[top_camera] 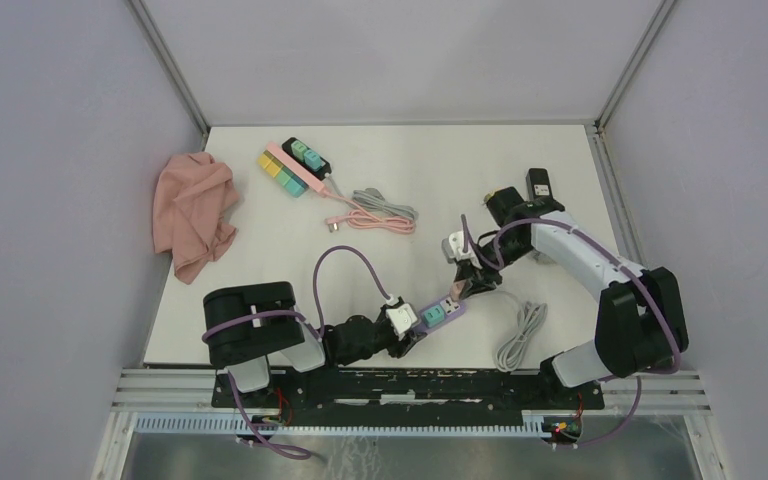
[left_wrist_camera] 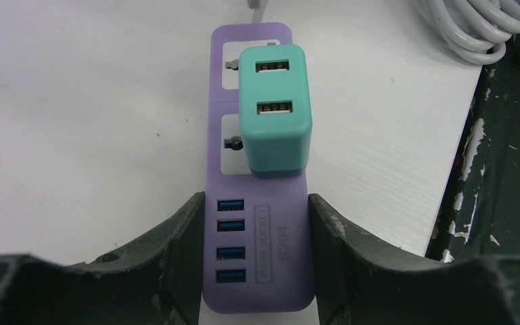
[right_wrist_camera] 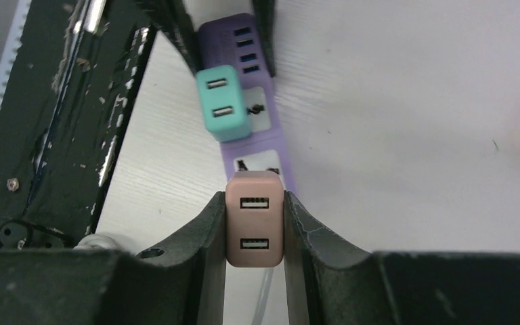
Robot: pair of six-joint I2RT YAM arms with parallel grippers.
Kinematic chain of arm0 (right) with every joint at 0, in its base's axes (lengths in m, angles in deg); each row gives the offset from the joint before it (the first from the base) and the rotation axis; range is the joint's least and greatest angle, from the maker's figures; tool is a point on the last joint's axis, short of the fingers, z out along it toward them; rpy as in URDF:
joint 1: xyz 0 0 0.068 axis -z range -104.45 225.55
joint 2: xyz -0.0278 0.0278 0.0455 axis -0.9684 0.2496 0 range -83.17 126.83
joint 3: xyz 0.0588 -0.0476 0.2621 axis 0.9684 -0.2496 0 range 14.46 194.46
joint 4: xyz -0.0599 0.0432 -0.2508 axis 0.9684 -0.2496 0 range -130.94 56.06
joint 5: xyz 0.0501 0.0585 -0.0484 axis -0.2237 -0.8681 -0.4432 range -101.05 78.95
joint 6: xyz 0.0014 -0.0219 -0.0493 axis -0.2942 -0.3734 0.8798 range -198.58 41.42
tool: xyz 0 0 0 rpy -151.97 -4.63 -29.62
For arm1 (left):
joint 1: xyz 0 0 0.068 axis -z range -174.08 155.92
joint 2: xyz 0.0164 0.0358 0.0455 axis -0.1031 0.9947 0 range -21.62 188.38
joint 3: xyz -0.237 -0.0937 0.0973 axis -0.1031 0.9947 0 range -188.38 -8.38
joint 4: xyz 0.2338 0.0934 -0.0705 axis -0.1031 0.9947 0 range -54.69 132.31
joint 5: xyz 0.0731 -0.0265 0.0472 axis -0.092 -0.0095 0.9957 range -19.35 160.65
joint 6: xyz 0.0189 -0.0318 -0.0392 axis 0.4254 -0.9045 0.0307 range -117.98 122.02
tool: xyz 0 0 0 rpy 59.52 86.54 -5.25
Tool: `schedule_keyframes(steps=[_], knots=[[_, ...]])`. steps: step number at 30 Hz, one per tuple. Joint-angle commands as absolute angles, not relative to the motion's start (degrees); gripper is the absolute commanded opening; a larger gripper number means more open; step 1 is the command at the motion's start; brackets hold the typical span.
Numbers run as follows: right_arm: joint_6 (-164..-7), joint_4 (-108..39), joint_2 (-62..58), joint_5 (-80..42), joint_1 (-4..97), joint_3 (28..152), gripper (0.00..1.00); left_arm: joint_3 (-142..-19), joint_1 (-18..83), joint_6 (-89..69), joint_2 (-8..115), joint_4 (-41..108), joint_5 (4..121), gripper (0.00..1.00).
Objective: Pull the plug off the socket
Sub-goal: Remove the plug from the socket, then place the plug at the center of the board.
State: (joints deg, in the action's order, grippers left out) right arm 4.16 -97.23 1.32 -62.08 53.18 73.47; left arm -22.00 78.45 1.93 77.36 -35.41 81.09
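A purple socket strip point(top_camera: 444, 313) lies near the table's front edge. My left gripper point(left_wrist_camera: 256, 250) is shut on its USB end point(left_wrist_camera: 257, 237), with both fingers point(left_wrist_camera: 183, 250) pressed against its sides. A teal plug point(left_wrist_camera: 273, 112) sits in the strip's outlet next to the USB end. At the far end of the strip point(right_wrist_camera: 271, 142), my right gripper point(right_wrist_camera: 254, 230) is shut on a pink plug point(right_wrist_camera: 254, 220) with two USB ports. That pink plug point(top_camera: 453, 292) is in the air, clear of the strip.
A grey-white coiled cord point(top_camera: 522, 335) lies right of the strip, by the black front rail point(top_camera: 410, 385). At the back are other socket strips with coloured plugs point(top_camera: 295, 165) and a coiled pink cable point(top_camera: 380, 215). A pink cloth point(top_camera: 195, 210) lies far left.
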Motion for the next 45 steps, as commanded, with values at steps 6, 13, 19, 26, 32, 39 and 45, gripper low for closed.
schedule_keyframes(steps=[6, 13, 19, 26, 32, 39, 45], knots=[[-47.0, -66.0, 0.8, -59.4, 66.1, 74.0, 0.03, -21.3, 78.1, -0.8, 78.3, -37.2, 82.8, 0.03], [-73.3, -66.2, 16.7, -49.4, 78.8, 83.4, 0.1, -20.8, 78.1, -0.9, 78.5, -38.3, 83.2, 0.03], [-76.1, -63.5, 21.2, -48.1, 85.0, 82.9, 0.19, -20.5, 78.1, -1.0, 78.8, -39.3, 83.2, 0.03], [-77.1, -59.5, 20.5, -43.3, 86.2, 81.5, 0.31, -20.7, 78.1, -1.0, 79.0, -39.6, 83.2, 0.03], [-73.8, -63.0, 21.4, -42.0, 86.7, 83.6, 0.48, -20.1, 78.0, -1.0, 78.7, -40.2, 83.2, 0.03], [-67.2, -65.4, 14.8, -42.6, 87.0, 83.4, 0.67, -20.0, 78.0, -1.1, 78.7, -40.5, 82.9, 0.03], [-62.8, -64.4, 4.4, -52.2, 87.0, 80.0, 0.66, -20.0, 78.1, -1.1, 78.6, -40.4, 82.6, 0.03]])
